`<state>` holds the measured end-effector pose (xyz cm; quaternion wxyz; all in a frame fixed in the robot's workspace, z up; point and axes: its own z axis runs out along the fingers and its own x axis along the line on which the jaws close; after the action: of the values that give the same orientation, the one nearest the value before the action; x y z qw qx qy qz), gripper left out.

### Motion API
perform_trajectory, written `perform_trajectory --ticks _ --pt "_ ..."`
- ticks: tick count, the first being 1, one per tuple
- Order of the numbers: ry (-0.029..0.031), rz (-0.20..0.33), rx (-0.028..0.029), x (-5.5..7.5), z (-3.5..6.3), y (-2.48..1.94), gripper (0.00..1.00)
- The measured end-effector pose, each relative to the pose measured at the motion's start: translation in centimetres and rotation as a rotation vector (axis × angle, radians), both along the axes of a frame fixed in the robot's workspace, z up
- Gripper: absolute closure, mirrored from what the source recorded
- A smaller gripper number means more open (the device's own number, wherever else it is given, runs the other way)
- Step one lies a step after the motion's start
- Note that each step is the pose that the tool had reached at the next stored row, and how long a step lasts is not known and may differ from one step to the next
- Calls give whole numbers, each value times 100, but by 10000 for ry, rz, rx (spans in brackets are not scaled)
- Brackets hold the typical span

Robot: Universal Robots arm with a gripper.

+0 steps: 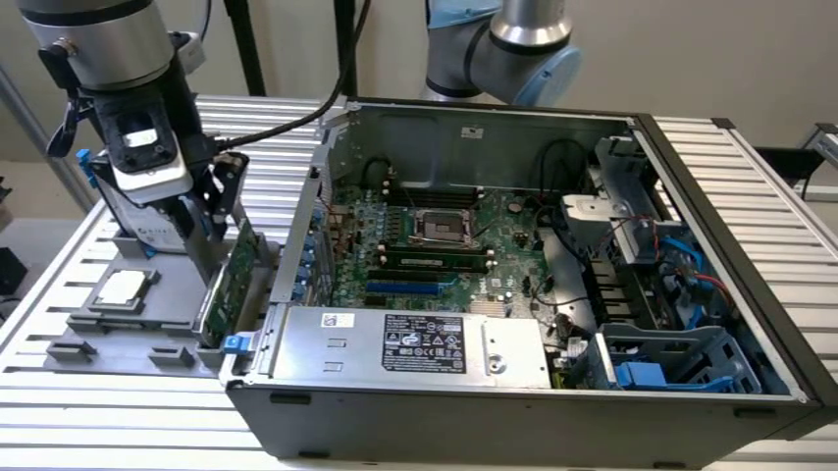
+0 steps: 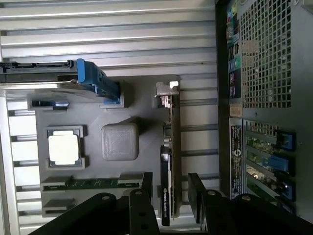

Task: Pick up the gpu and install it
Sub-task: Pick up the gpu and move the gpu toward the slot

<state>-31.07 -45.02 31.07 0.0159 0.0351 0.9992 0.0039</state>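
The thin green-and-black gpu card w/ a grey metal end bracket [image 1: 226, 285] [image 2: 171, 142] stands on edge in a slot of the grey plastic holder tray [image 1: 78, 339] [image 2: 146, 98]. It sits at the tray's side nearest the open dark-grey computer case [image 1: 524, 412] [image 2: 264, 49]. The jaws hang right over it, released. In the wrist view the two black fingers [image 2: 146, 188] sit one on each side of the card near its dark end, w/ a gap showing btw each finger and the board, so no grip on it. In the ext. view the arm comes down from the exterior view's left, fingers low beside the card's upper edge. Also on the tray: a small square silver processor chip [image 1: 121, 287] [image 2: 63, 148], a silver hard drive w/ blue side rails [image 1: 144, 234] [image 2: 44, 87], a thin green memory stick [image 2: 93, 183] and a rounded grey block [image 2: 120, 142]. Tray and case both rest on the slatted aluminium surface [image 1: 759, 167] [image 2: 122, 29]. Inside the case lie the green motherboard [image 1: 511, 240] and a silver power-supply box [image 1: 419, 343].
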Motion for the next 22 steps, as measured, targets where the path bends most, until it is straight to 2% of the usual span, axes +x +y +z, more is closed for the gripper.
perform_trajectory --ticks 9,17,22 --pt "-49 0 0 0 -164 -77 58" --pt "-92 0 0 0 -310 -115 58" --pt "-136 0 -1 0 -401 -119 58"
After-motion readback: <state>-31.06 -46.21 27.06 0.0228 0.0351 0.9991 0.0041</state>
